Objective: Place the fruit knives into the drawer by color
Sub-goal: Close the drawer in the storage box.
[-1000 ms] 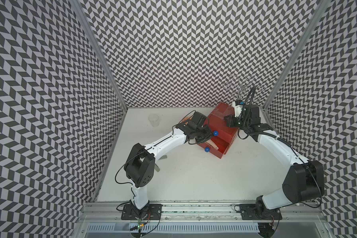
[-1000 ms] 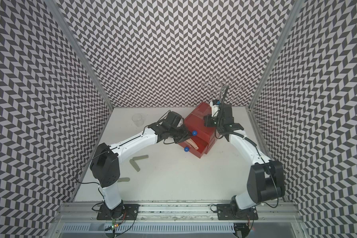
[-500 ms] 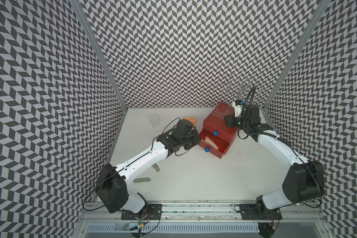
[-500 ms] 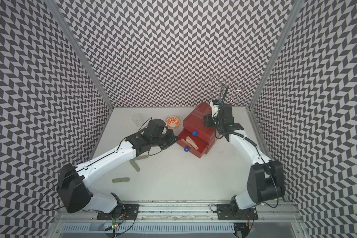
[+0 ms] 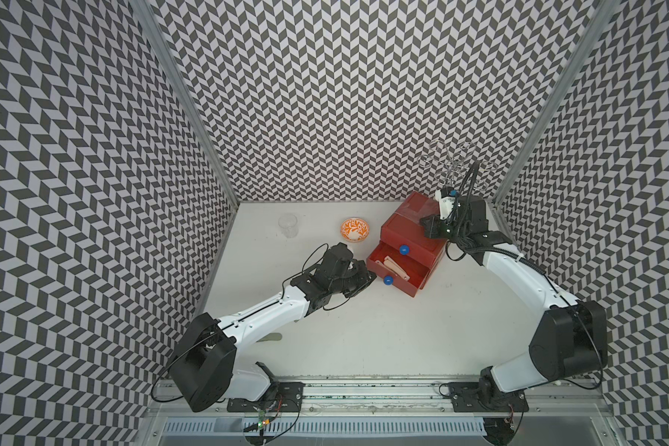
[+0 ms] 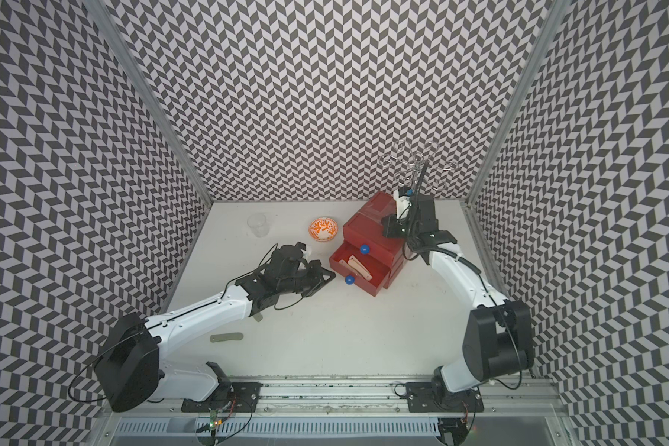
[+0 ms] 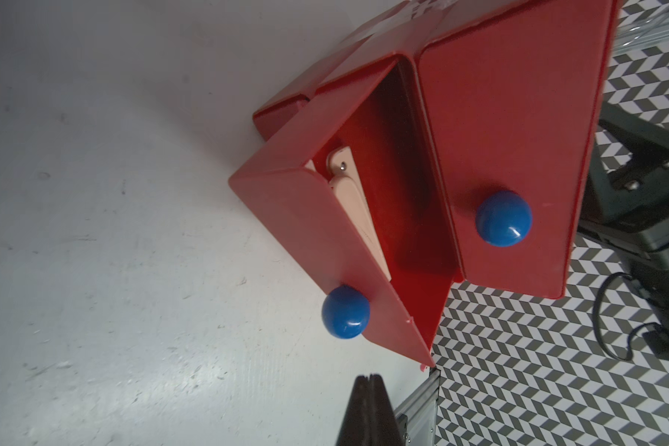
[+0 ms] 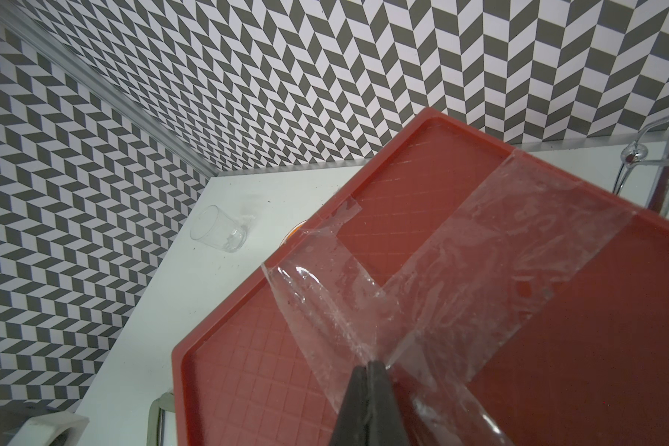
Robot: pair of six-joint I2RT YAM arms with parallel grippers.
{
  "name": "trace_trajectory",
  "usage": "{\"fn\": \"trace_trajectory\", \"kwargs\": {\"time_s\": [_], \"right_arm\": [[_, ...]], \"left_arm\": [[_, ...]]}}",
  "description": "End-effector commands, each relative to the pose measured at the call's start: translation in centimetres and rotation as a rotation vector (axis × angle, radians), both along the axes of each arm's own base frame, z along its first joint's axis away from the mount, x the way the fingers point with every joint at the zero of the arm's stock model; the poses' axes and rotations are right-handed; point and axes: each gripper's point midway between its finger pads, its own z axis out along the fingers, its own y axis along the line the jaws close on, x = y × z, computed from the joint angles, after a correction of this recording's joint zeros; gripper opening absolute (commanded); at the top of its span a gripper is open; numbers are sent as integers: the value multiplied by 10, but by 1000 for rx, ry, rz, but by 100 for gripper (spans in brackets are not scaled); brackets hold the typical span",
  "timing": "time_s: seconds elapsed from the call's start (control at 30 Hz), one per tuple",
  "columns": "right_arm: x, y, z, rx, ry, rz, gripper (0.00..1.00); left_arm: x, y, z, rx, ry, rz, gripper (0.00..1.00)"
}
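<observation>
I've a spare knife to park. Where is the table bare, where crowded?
Bare: the broad front-centre stretch between left arm, open drawer and right arm. Crowded: where bowl, left gripper and the drawer meet; a grey-green knife lies beside the left arm.

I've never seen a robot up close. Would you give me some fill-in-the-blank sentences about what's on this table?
The round knobs on the red plastic chest of drawers are ___.
The flat oblong knives in its pulled-out drawer are ___ coloured.
The right arm's tool is over the chest's ___ face.
The left arm's tool has its jaws ___.
Missing words: blue; peach; top; shut.
</observation>
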Motion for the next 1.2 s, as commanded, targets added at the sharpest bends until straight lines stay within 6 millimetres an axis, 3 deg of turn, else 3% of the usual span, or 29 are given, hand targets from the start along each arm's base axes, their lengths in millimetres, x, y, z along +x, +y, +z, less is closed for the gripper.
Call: {"fn": "trace_trajectory", "kwargs": {"time_s": [0.0, 0.67, 1.17], "right_arm": [[-46, -23, -100, -125, 372, -46, 1], [-49, -25, -104, -132, 383, -50, 1], [-50, -25, -107, -136, 389, -53, 1]], "left_arm": [[1, -10, -3, -35, -3, -30, 0], [17, -21, -24, -47, 30, -61, 0], [40, -41, -19, -44, 4, -91, 0]]}}
